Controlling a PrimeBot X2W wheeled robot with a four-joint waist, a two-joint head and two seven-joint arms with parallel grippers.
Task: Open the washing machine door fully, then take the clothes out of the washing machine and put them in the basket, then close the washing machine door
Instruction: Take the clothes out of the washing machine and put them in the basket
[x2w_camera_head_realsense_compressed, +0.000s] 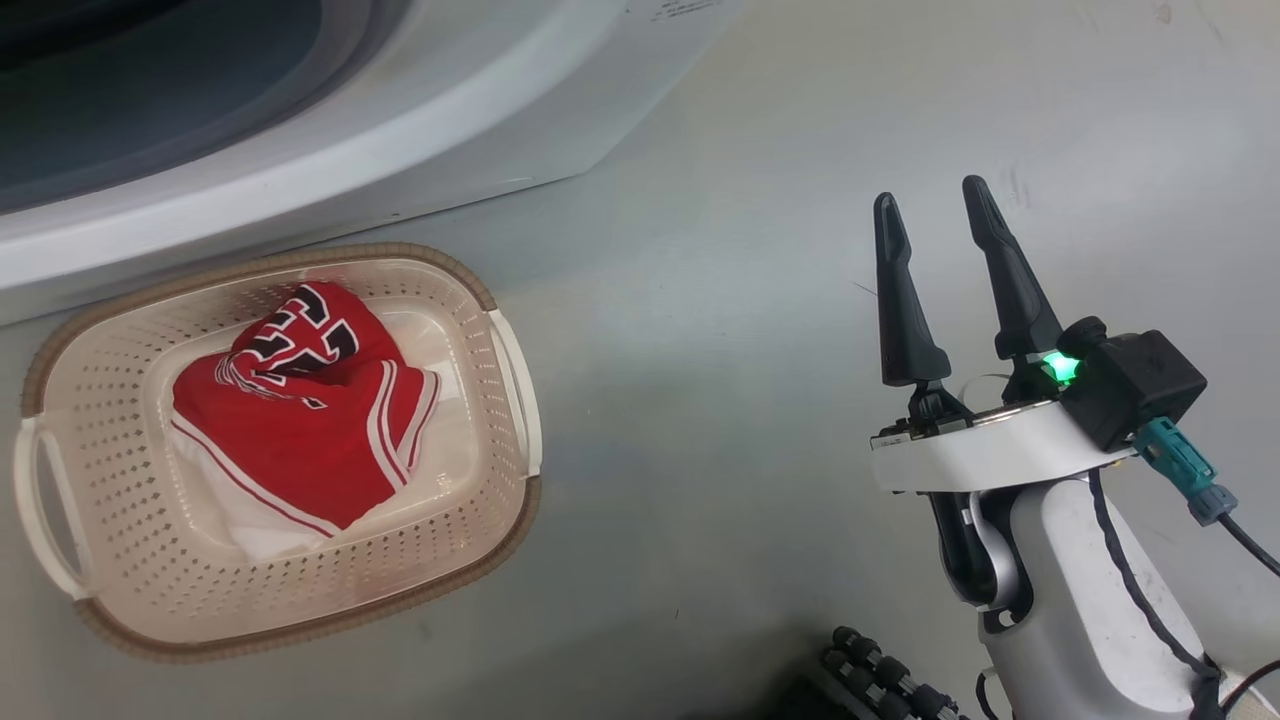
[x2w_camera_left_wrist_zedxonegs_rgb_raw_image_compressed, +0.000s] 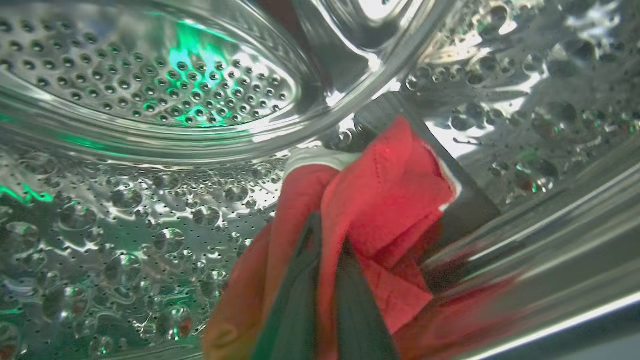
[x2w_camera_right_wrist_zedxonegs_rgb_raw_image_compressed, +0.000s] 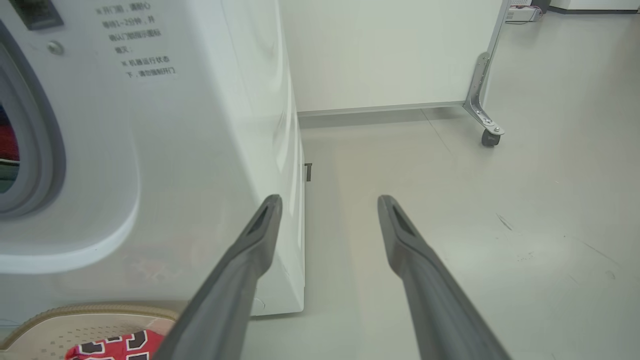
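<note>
Inside the drum (x2w_camera_left_wrist_zedxonegs_rgb_raw_image_compressed: 150, 75), the left gripper (x2w_camera_left_wrist_zedxonegs_rgb_raw_image_compressed: 330, 235) pinches a red garment (x2w_camera_left_wrist_zedxonegs_rgb_raw_image_compressed: 390, 200) for extraction. The right gripper (x2w_camera_head_realsense_compressed: 930, 200) hangs spread at 3 o'clock of the basket (x2w_camera_head_realsense_compressed: 120, 400), probably to keep the drop path clear.

Looking into a shiny drum (x2w_camera_left_wrist_zedxonegs_rgb_raw_image_compressed: 125, 210) full of little holes, with green light on it. Holding a red cloth (x2w_camera_left_wrist_zedxonegs_rgb_raw_image_compressed: 390, 200), pinched tight between the two dark fingers (x2w_camera_left_wrist_zedxonegs_rgb_raw_image_compressed: 295, 310) of the left gripper (x2w_camera_left_wrist_zedxonegs_rgb_raw_image_compressed: 329, 235).
</note>
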